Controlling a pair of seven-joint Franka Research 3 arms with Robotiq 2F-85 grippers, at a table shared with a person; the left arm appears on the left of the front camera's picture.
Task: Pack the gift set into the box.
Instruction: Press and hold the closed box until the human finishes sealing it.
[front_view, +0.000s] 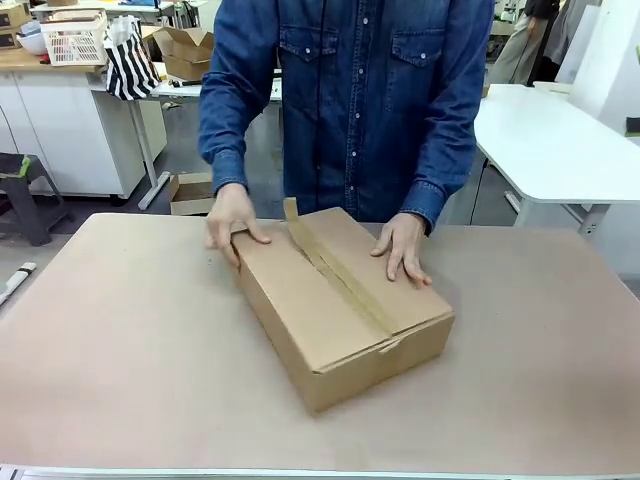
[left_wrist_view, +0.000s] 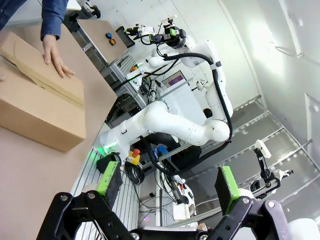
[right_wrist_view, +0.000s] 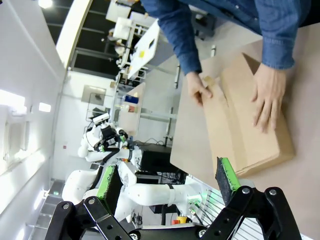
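Two claws I run stand wide open and empty, the left gripper and the right gripper; beyond, the box lies flaps-down near the far edge of the desk, a person's hands on it.

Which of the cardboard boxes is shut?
The large box on the table, flaps down; the smaller carton far behind has its flaps up.

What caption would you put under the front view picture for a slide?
A person in a denim shirt rests both hands on the closed, taped cardboard box on the table.
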